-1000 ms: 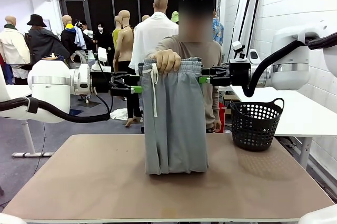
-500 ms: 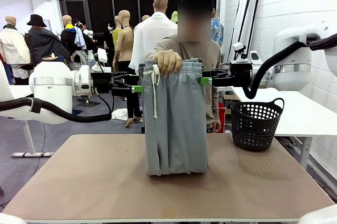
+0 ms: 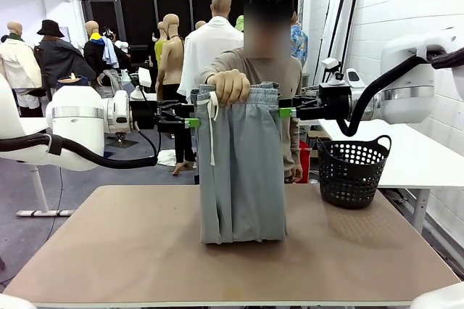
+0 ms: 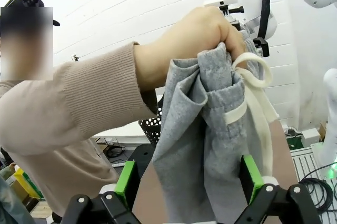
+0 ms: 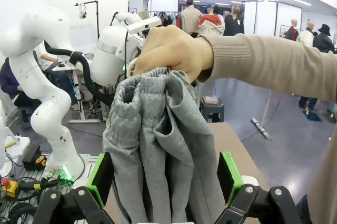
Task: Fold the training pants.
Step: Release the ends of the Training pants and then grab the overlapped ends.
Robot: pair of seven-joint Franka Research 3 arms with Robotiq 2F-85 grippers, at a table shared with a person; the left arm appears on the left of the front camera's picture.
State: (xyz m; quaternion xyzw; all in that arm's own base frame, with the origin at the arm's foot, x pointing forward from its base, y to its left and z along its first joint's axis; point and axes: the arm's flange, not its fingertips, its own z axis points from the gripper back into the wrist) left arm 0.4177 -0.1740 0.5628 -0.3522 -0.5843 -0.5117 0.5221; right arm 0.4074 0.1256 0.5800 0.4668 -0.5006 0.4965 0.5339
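The tan bench (image 3: 145,251) carries a black perforated basket (image 3: 354,171) at its far right corner. The lower end of the hanging training pants (image 3: 243,171) rests mid-bench.

The left arm (image 3: 72,124) comes in from the left side, held out flat and level. Its left gripper (image 3: 192,122) points at the middle with its jaws wide open (the green pads (image 4: 126,181) stand far apart). The right arm (image 3: 402,91) comes in from the other side, level too. The right gripper (image 3: 284,112) faces the left one, a little higher, jaws wide open. Between them the person's hand (image 3: 229,84) is up at chest height, shut in a tight fist.
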